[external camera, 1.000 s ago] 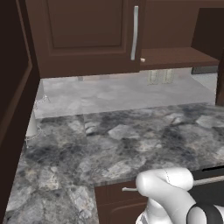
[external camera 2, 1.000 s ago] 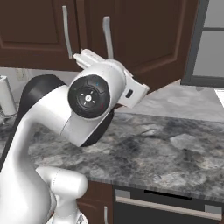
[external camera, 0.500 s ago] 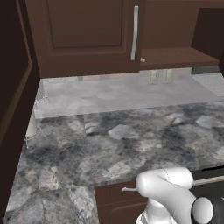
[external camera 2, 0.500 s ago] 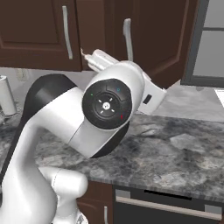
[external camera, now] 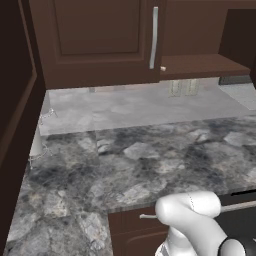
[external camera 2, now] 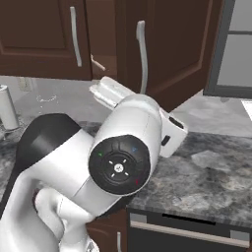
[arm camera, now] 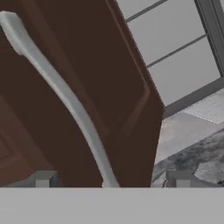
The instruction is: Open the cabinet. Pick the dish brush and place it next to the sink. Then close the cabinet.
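While the arm rises from the lower right of the left base view, the cabinet [external camera: 100, 40] hangs above a grey marbled counter [external camera: 140, 160]. Its near door is closed, with a vertical silver handle [external camera: 154, 37] at its right edge. To the right the cabinet's bottom shelf [external camera: 205, 65] lies exposed, so that side looks open. A pale end of the dish brush can be made out on it.

In the right base view, the white arm [external camera 2: 123, 162] fills the foreground. Behind it a cabinet door [external camera 2: 167, 49] is swung partly outward, its bar handle [external camera 2: 142, 54] just above the wrist. A closed door with its own handle [external camera 2: 75, 34] sits to the left.

In the hand view, the open door's handle [arm camera: 65, 96] runs diagonally down to between the two finger tips of the gripper [arm camera: 111, 180]. The fingers stand spread wide on either side of the bar, pinching nothing.

The door is judged partly opened, with the handle released. To finish well, the gripper should back straight off the bar without catching it, then push the door wider so the shelf can be reached for the brush.
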Controlling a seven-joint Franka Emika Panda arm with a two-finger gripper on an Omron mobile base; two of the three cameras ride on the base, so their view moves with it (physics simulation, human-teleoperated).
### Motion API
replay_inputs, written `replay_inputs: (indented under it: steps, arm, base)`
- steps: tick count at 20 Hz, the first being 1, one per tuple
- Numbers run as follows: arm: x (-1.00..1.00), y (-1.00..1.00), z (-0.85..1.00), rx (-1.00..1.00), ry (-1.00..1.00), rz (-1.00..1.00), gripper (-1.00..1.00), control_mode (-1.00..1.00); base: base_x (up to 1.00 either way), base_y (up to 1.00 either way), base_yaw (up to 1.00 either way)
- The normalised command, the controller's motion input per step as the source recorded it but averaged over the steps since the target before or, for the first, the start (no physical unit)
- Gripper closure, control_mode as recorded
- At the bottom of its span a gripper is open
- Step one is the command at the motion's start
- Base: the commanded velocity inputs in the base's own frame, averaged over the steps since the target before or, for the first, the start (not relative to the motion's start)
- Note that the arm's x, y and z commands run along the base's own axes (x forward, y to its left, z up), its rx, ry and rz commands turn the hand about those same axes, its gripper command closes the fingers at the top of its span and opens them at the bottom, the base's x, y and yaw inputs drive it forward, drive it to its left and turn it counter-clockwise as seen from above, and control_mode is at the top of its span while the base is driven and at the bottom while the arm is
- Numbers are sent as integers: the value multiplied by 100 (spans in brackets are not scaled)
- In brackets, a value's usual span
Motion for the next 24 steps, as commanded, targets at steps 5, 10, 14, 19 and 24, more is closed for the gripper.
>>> replay_inputs:
  steps: [5,10,14,19,24]
  arm:
    - [-60,73,6,-7,-22,0,-100,-100]
    - [-82,71,32,-10,-23,0,-100,-100]
    - [-70,78,30,-14,-14,0,-100,-100]
    - [-34,93,14,-22,-5,0,-100,-100]
    - [2,82,1,-29,0,0,-100,-100]
  base:
    - [0,0,0]
    - [0,0,0]
    - [0,0,0]
    - [0,0,0]
    - [0,0,0]
